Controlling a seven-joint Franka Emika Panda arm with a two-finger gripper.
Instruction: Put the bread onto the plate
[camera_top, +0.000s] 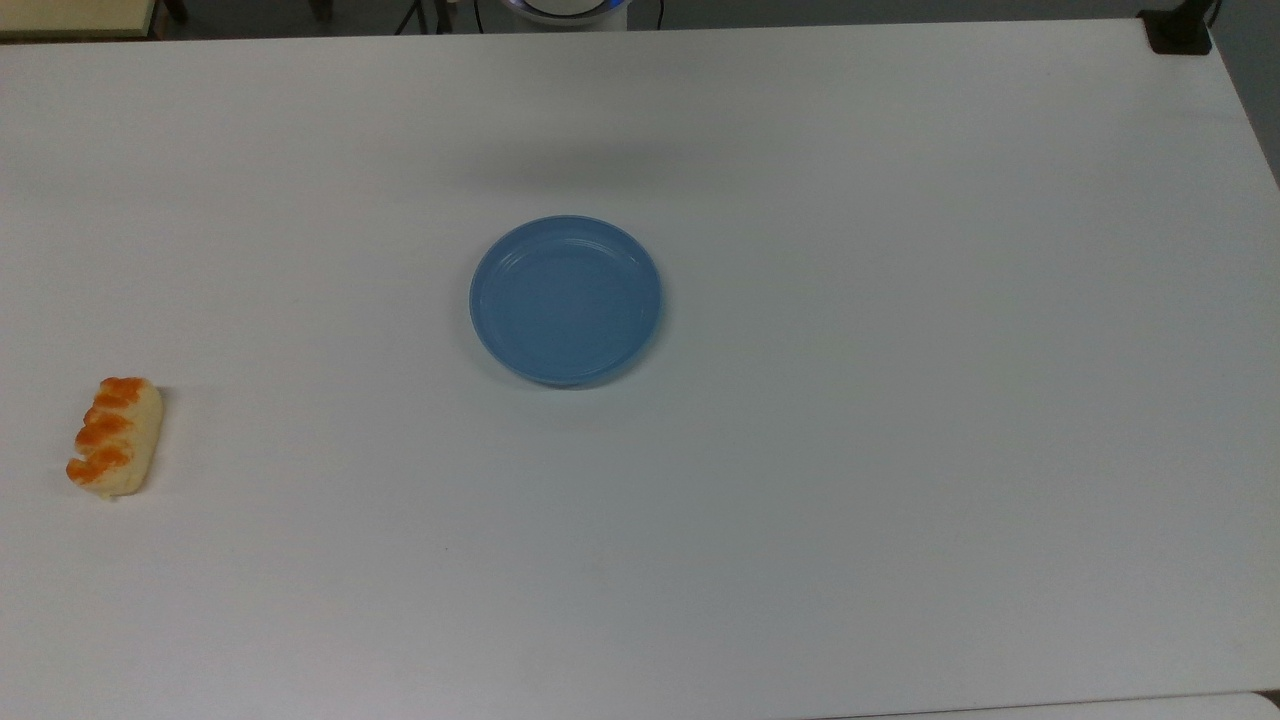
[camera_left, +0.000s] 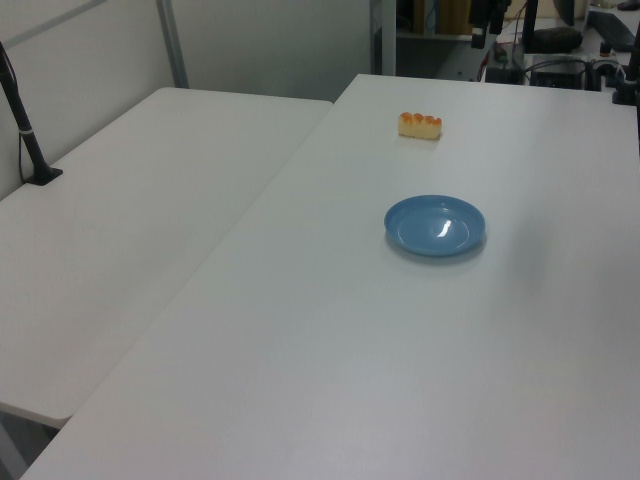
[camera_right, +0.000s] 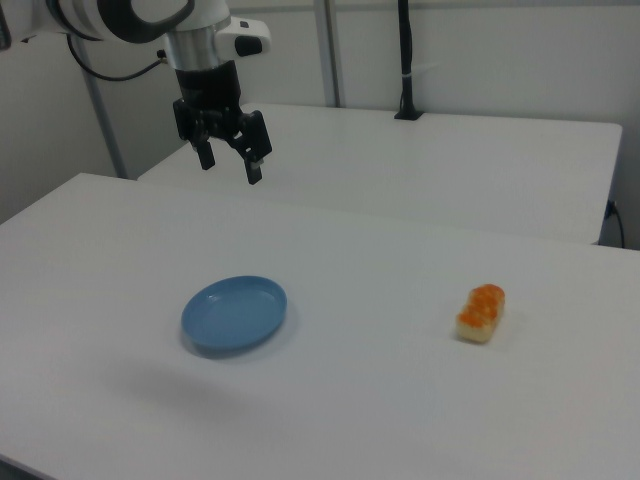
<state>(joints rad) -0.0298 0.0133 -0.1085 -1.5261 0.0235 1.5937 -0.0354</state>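
The blue plate (camera_top: 565, 300) sits near the middle of the white desk (camera_top: 900, 450) with nothing in it, its shallow well showing faint rings. The bread (camera_top: 115, 436) lies flat on the desk well apart from the plate, toward the top view's left edge and toward the right view's right, its four orange-brown bumps facing up. In the right view the claw (camera_right: 228, 163) hangs high above the desk, beyond the plate toward the right view's upper left, its two black fingers (camera_right: 254, 158) spread apart and holding nothing, far from the bread. A second white table (camera_left: 150, 200) stands alongside the desk, with a black post (camera_left: 25, 125) clamped at its edge, and pale wall panels stand behind.
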